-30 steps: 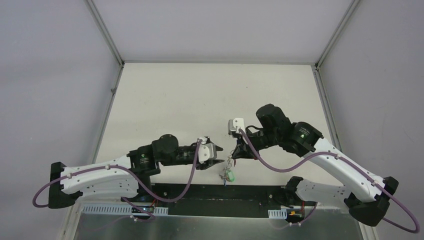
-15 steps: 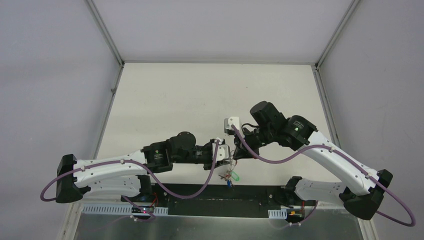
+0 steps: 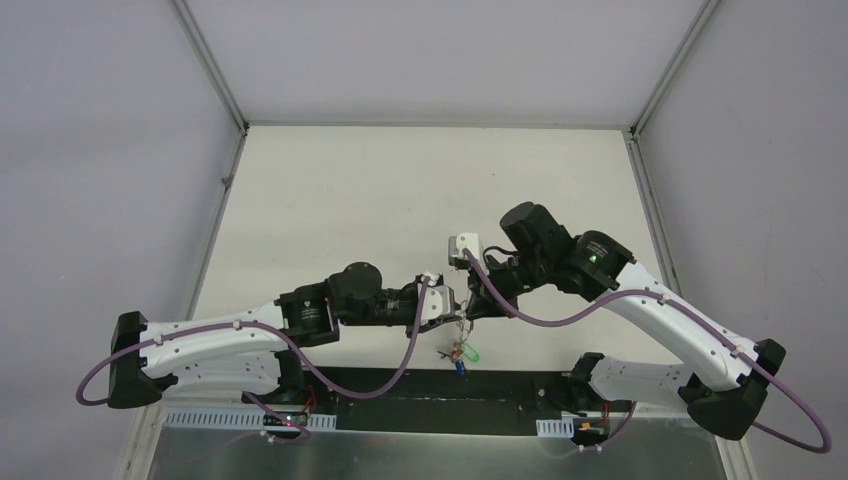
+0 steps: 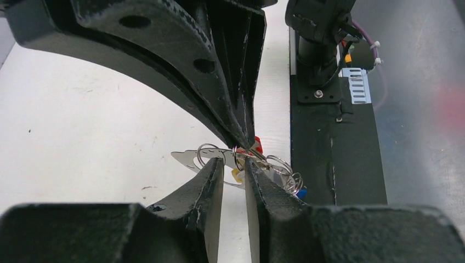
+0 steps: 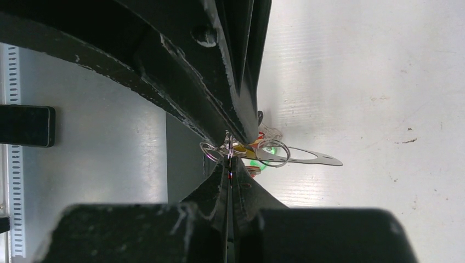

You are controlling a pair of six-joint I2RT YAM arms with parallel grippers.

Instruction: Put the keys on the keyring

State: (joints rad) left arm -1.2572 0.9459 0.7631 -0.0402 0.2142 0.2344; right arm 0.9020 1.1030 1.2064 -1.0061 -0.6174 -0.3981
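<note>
The right gripper (image 5: 229,164) pinches the thin keyring (image 5: 228,174) wire, keys (image 4: 189,159) dangling beneath; the left gripper (image 4: 234,164) holds its fingers (image 4: 211,183) narrowly apart around them, contact unclear.

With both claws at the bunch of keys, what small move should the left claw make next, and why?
Probably close the left claw the rest of the way. Its fingers stand narrowly apart with a small ring of the keys between them, while the right claw is shut on what looks like the thin keyring wire.
</note>
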